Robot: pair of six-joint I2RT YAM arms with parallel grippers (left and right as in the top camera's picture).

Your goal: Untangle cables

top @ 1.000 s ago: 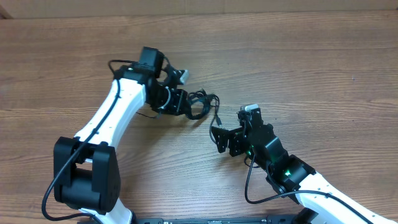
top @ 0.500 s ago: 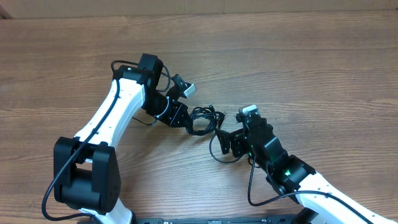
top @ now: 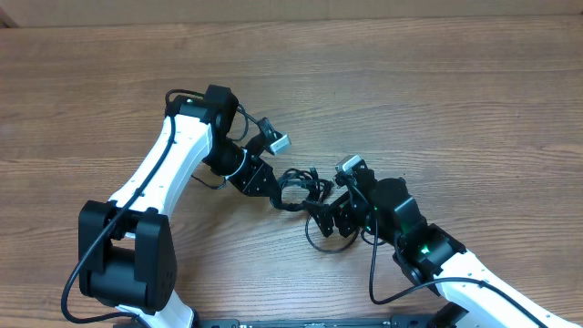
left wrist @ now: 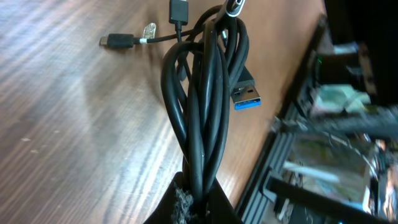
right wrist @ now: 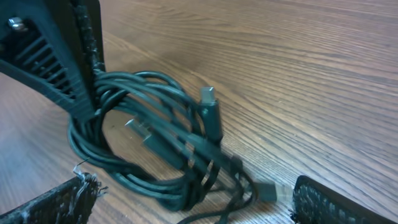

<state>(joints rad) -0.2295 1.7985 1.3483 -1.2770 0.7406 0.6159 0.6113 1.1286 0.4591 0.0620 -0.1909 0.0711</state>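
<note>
**Cables.** The cables [top: 299,185] form one compact tangle of thin black loops near the middle of the table [top: 474,100], slightly toward the near side. In the left wrist view, several strands run side by side as a long, narrow loop. A plug with a blue insert [left wrist: 246,97] sticks out on the loop's right side. Two small plug ends [left wrist: 118,41] stick out above the wood at the loop's far end.

**Left gripper.** The left gripper [top: 271,189] is closed on the left end of the bundle. Its fingertips are pinched together over several strands at once. The right wrist view shows one finger pressing into the top of the coil, with the loops fanning out below it.

**Right gripper.** The right gripper [top: 326,217] is at the right end of the tangle with its jaws spread wide. Its two fingers [right wrist: 50,200] sit far apart at the lower corners of its own camera view. The nearest loops and a plug end lie in the gap between them. It grips nothing. Whether either finger touches a strand cannot be determined.

**Clearance.** The two grippers face each other at close range, separated only by the bundle. Bare wood extends far to the left, to the right and toward the table's far edge. On the near side, both arms take up the space behind the tangle.
</note>
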